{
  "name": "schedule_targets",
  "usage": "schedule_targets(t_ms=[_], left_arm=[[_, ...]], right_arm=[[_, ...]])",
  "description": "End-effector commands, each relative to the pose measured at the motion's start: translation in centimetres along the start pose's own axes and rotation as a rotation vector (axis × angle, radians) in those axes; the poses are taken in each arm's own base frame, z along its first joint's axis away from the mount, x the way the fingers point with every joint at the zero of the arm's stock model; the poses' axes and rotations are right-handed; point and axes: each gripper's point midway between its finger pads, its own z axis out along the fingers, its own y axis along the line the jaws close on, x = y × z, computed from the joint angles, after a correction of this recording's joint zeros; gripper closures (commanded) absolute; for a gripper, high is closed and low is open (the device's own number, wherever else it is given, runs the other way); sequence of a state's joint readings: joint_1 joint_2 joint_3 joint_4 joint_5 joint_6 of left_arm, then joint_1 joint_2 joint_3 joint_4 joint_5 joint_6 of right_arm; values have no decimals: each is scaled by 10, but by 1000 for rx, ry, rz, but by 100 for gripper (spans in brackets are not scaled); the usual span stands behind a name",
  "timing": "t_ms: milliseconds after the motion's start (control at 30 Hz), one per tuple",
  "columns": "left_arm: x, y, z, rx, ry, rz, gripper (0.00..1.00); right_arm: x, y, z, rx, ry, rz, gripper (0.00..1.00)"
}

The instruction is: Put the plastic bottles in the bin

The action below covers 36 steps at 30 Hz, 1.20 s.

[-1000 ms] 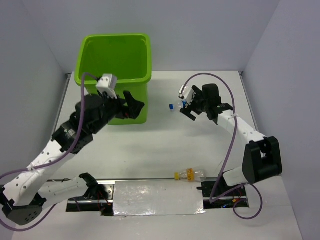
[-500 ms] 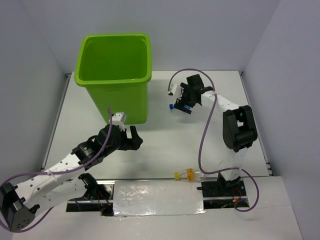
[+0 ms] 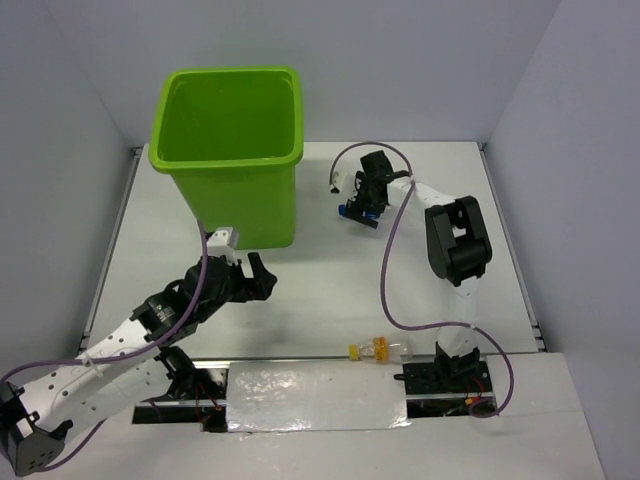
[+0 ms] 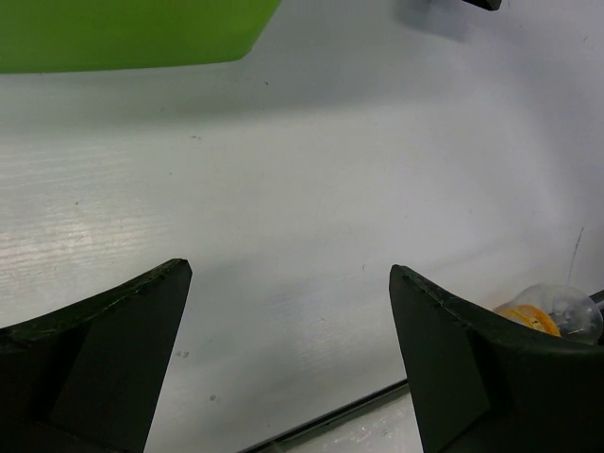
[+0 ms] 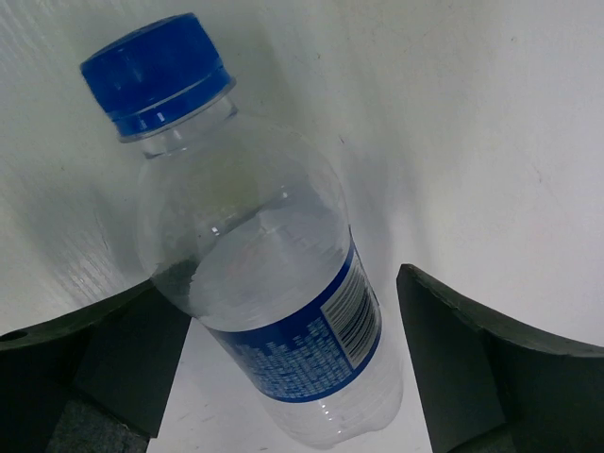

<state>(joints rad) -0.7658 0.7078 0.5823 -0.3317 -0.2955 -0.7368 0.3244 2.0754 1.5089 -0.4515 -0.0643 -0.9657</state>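
The lime-green bin (image 3: pixel 228 150) stands at the back left; its lower wall shows in the left wrist view (image 4: pixel 123 33). A clear bottle with a blue cap and blue label (image 5: pixel 274 311) lies on the table right of the bin (image 3: pixel 344 211). My right gripper (image 3: pixel 362 205) is open with its jaws either side of this bottle (image 5: pixel 283 283); the left finger (image 5: pixel 104 368) is against it and the right finger is apart from it. A clear bottle with a yellow-orange label (image 3: pixel 378 348) lies at the front edge (image 4: pixel 543 316). My left gripper (image 3: pixel 255 280) is open and empty (image 4: pixel 288 269), low over the table in front of the bin.
Grey walls close the table on three sides. A metal strip (image 3: pixel 315 395) runs along the front edge between the arm bases. Purple cables (image 3: pixel 385 290) loop from both arms over the table.
My left arm has come away from the bin's front and dropped low toward the front of the table. My right arm has come down and brought its open jaws around the blue-capped bottle.
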Motion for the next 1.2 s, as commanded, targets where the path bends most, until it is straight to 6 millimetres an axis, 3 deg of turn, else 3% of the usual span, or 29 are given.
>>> schedule_targets(t_ms=[0, 133, 200, 267, 300, 333, 433, 567, 667, 733, 767, 900, 933, 967, 1000, 1033, 1067, 1100, 1167], left_arm=[[-4, 5, 0, -28, -29, -3, 1], [-7, 5, 0, -34, -33, 1, 1], [-7, 5, 0, -34, -36, 5, 1], [-8, 5, -1, -31, -43, 4, 0], [-6, 7, -1, -32, -41, 5, 1], [-6, 7, -1, -29, -42, 3, 1], [-5, 8, -3, -29, -45, 3, 1], [-5, 11, -6, -25, -63, -3, 1], [-4, 13, -7, -16, -76, -7, 1], [-1, 17, -8, -27, -77, -12, 1], [0, 19, -8, -30, -76, -14, 1], [5, 24, -9, -43, -69, -23, 1], [8, 25, -8, -48, -63, -21, 1], [9, 26, -8, -50, -61, -22, 1], [10, 27, -8, -51, -56, -25, 1], [11, 27, -8, -51, -56, -26, 1], [12, 27, -7, -50, -52, -27, 1], [13, 28, -7, -48, -52, -26, 1], [15, 26, -7, -38, -46, -23, 1]], right_arm=[[-13, -5, -2, 22, -30, 9, 8], [-20, -9, -16, 49, -57, 25, 17], [-27, -21, -32, 116, -92, 58, 28], [-33, -31, -48, 180, -124, 85, 49], [-33, -40, -56, 239, -139, 127, 53], [-44, -50, -79, 291, -187, 147, 58], [-60, -60, -118, 345, -269, 212, 59], [-103, -83, -224, 459, -528, 341, 61], [-132, -93, -303, 494, -756, 533, 62], [-155, -83, -334, 419, -887, 568, 62], [-171, -77, -359, 402, -969, 561, 63], [-220, -55, -407, 341, -1124, 481, 63], [-231, -59, -428, 369, -1175, 478, 62], [-249, -51, -428, 339, -1195, 466, 62], [-261, -52, -449, 340, -1246, 453, 62], [-272, -49, -452, 316, -1267, 452, 62], [-285, -50, -439, 285, -1262, 461, 62], [-302, -47, -459, 268, -1317, 437, 61], [-321, -46, -454, 224, -1330, 448, 59]])
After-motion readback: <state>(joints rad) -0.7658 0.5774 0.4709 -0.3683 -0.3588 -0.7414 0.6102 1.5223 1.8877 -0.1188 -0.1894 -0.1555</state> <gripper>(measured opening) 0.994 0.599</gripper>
